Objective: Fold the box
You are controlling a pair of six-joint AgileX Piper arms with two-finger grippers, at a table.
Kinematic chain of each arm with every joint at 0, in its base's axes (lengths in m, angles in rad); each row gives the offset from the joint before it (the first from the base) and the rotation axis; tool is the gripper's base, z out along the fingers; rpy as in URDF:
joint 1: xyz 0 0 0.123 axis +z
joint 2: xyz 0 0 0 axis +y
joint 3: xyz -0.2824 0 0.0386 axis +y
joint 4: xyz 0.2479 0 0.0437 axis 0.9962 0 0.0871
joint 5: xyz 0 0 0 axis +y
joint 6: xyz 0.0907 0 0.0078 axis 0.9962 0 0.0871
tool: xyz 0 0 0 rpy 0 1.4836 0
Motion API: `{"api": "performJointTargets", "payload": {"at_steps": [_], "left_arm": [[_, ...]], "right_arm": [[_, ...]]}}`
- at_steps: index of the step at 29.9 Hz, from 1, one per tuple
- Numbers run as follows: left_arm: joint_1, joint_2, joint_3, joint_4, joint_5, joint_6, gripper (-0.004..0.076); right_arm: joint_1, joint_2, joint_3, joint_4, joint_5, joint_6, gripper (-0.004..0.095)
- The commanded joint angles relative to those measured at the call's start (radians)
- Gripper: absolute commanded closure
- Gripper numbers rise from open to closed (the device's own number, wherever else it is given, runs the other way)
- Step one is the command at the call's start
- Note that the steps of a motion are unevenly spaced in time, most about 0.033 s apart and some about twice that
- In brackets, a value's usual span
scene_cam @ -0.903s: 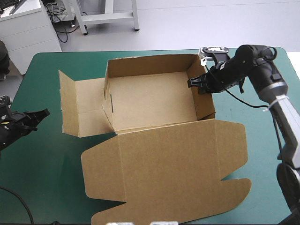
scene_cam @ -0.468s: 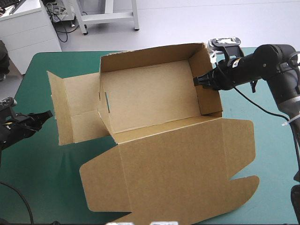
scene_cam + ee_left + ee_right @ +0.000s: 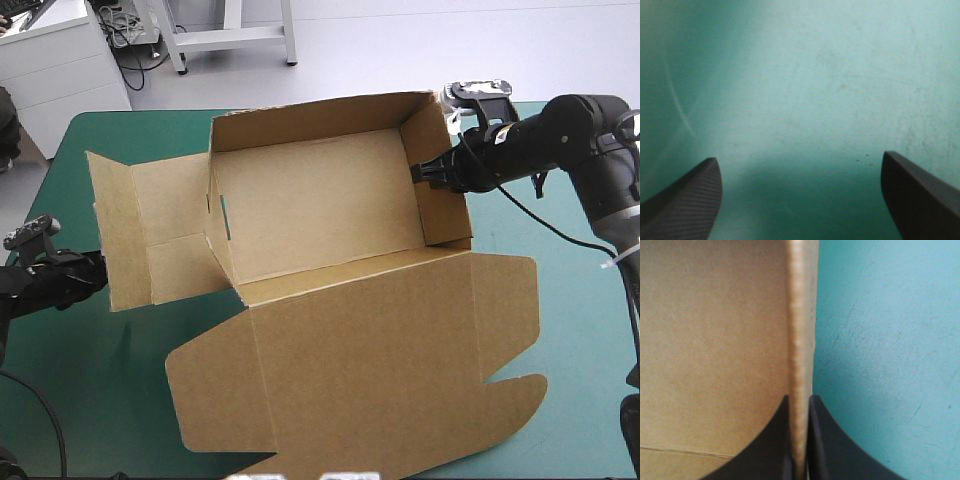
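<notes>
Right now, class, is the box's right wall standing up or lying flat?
Standing up: the box wall rises edge-on between the right gripper's fingers, which are shut on it.

The high view looks down across the table (image 3: 575,340); wrist views sit close, the right sharing the box (image 3: 320,220) wall.

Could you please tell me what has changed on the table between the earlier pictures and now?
The right gripper, jaws shut on the right wall of the box, seems to have lifted that side; it has shifted toward the table's left edge, bringing its side flap close to the left gripper, whose jaws stand open over the teal-green cover. The right grip held, and the lid stayed flat.
</notes>
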Motion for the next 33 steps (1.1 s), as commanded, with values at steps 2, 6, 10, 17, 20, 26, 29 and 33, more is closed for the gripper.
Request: {"api": "performJointTargets", "payload": {"at_steps": [2,6,10,17,20,26,29,33], "left_arm": [[-0.087,-0.003,-0.026,-0.166,-0.002,0.067,0.0106],[-0.162,0.016,-0.026,-0.262,-0.002,0.144,0.0106],[-0.239,0.044,-0.032,-0.357,0.005,0.211,0.0106],[-0.312,0.067,-0.103,-0.398,0.097,0.304,0.0110],[-0.312,0.067,-0.145,-0.418,0.151,0.304,0.0125],[-0.312,0.067,-0.203,-0.525,0.294,0.338,0.0160],[-0.312,0.067,-0.202,-0.638,0.371,0.384,0.0161],[-0.312,0.067,-0.202,-0.728,0.458,0.415,0.0161]], "right_arm": [[-0.002,-0.042,-0.032,0.051,-0.077,0.002,0.0926],[-0.002,-0.042,-0.032,0.051,-0.098,-0.006,0.0926],[-0.002,-0.040,-0.032,0.044,-0.112,-0.036,0.0926],[-0.002,-0.003,-0.032,-0.050,-0.117,-0.027,0.0926],[-0.002,0.009,-0.032,-0.073,-0.127,-0.012,0.0926],[-0.002,0.036,-0.032,-0.098,-0.149,-0.004,0.0926],[-0.002,0.047,-0.032,-0.102,-0.149,-0.002,0.0926],[-0.002,0.058,-0.032,-0.118,-0.149,-0.002,0.0926]]}}
